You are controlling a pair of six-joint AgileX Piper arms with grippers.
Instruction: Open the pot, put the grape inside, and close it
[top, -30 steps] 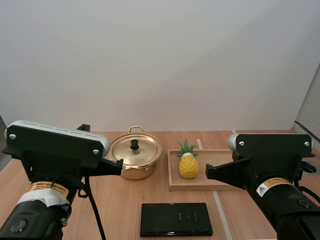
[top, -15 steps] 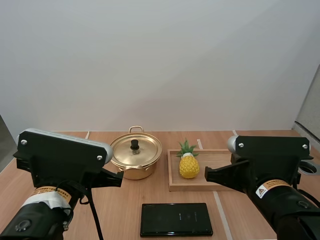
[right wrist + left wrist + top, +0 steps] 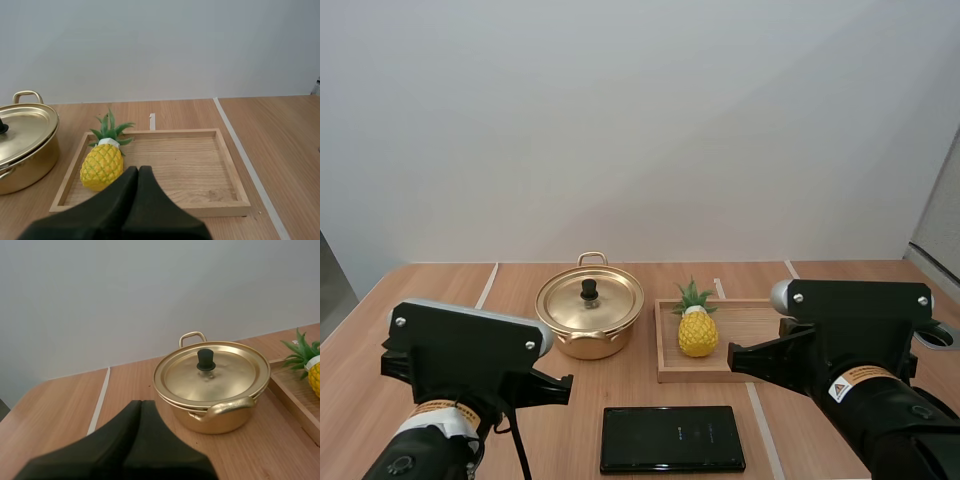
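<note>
A gold pot (image 3: pixel 588 342) with its lid (image 3: pixel 590 302) on and a black knob stands at mid-table. To its right a yellow toy pineapple (image 3: pixel 697 331) with green leaves lies at the left end of a wooden tray (image 3: pixel 760 322); I see no grapes. My left gripper (image 3: pixel 141 403) is shut on nothing, low and short of the pot (image 3: pixel 215 415), apart from it. My right gripper (image 3: pixel 138 169) is shut too, at the tray's (image 3: pixel 185 162) near edge, just right of the pineapple (image 3: pixel 101 166).
A flat black slab (image 3: pixel 672 438) lies near the front edge, between the two arms. Pale tape lines run across the wooden tabletop (image 3: pixel 440 290). Bare wood lies left of the pot and right of the tray.
My left arm has sunk lower and drawn back in the high view, uncovering the pot's left side. The right arm has dropped slightly. Pot, pineapple and tray have not moved.
</note>
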